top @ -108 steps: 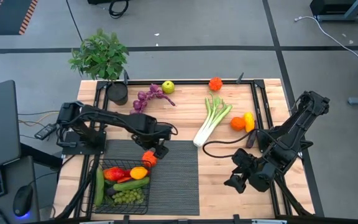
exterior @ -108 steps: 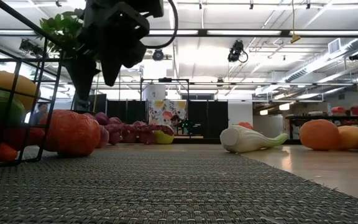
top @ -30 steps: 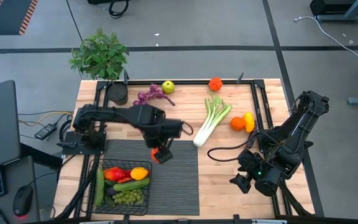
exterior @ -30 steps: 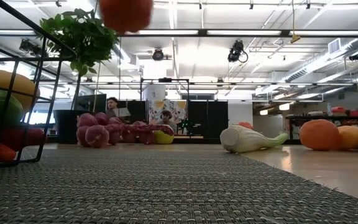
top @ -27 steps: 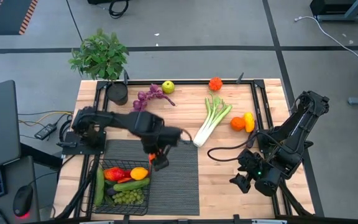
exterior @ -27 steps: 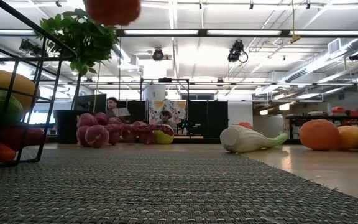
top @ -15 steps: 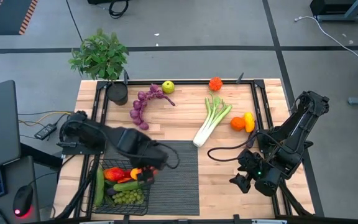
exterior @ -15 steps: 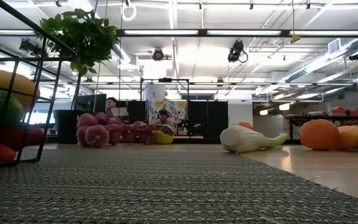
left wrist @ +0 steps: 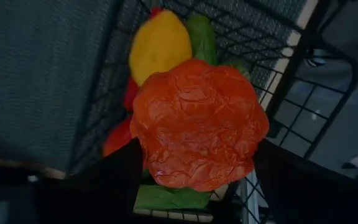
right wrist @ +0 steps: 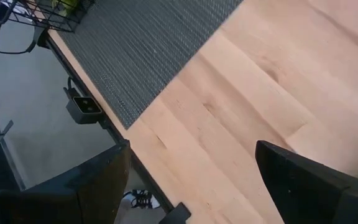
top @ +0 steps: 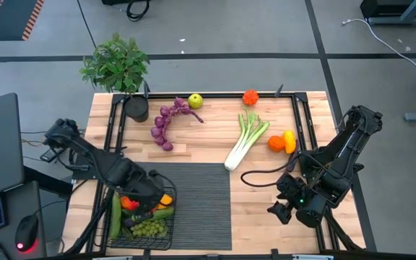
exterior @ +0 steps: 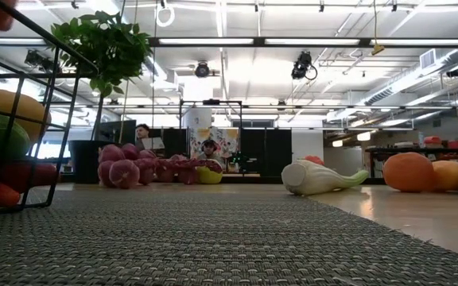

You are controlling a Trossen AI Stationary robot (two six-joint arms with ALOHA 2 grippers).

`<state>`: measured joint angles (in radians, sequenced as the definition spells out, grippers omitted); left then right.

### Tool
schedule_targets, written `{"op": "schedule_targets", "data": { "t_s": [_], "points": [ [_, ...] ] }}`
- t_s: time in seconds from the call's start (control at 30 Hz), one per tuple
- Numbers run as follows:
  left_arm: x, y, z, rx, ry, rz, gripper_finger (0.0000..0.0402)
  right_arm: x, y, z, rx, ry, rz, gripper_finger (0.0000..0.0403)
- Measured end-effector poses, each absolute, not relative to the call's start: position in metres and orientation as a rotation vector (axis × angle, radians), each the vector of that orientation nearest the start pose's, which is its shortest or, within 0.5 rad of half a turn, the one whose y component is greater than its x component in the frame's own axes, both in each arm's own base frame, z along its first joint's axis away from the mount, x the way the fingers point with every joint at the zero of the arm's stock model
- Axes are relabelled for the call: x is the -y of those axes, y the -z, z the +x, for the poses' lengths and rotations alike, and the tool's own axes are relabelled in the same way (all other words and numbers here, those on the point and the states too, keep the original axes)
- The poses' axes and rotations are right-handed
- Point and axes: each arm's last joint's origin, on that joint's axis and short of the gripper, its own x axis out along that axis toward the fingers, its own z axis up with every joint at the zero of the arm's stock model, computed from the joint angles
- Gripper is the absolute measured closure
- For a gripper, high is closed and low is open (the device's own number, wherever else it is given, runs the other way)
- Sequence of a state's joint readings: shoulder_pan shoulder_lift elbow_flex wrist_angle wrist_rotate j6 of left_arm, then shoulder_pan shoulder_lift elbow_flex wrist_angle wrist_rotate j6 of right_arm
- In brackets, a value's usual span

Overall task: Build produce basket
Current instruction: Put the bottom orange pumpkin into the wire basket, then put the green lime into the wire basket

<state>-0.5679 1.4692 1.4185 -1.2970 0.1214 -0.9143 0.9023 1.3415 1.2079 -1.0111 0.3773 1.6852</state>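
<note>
My left gripper [left wrist: 194,155] is clamped on the crinkled orange-red fruit [left wrist: 199,123], one finger on each flank, held above the basket [top: 166,237]. Below my fingertips sit a lemon [left wrist: 159,45], red peppers and a cucumber. It looks light and slightly squashy, with a wrinkled skin that grips well; a hold across the widest part suits it. My right gripper [top: 280,210] is parked well apart, fingers spread and empty.

Crinkled orange-red toy fruit [left wrist: 199,124] above a black wire-mesh basket [left wrist: 316,106] holding a yellow lemon [left wrist: 159,43]; dark grey ribbed mat [top: 201,202]; pale wooden table [top: 266,209].
</note>
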Motion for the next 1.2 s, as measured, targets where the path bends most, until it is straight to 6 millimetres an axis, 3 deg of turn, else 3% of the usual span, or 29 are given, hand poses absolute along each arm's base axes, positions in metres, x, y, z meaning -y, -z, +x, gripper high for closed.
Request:
{"op": "schedule_targets", "data": {
  "t_s": [0.27,0.5,0.7,0.87,1.2],
  "points": [
    [0.140,-0.315,0.217,-1.448,-0.052,-0.452,0.0093,-0.185,-0.297,0.157,-1.059,0.501,0.906,0.0055],
    [0.136,-0.314,0.211,-1.502,0.011,-0.300,0.0043,-0.175,-0.288,0.143,-1.256,0.706,0.921,0.0053],
    [0.126,-0.329,0.197,-1.424,0.100,-0.224,0.0016,-0.172,-0.270,0.138,-1.355,0.784,0.924,0.0031],
    [0.113,-0.348,0.182,-1.281,0.077,-0.207,0.0010,-0.170,-0.250,0.134,-1.412,0.850,0.929,0.0006],
    [0.113,-0.368,0.185,-1.046,0.088,-0.375,0.0010,-0.162,-0.217,0.125,-1.531,0.897,0.860,0.0004]
  ]
}}
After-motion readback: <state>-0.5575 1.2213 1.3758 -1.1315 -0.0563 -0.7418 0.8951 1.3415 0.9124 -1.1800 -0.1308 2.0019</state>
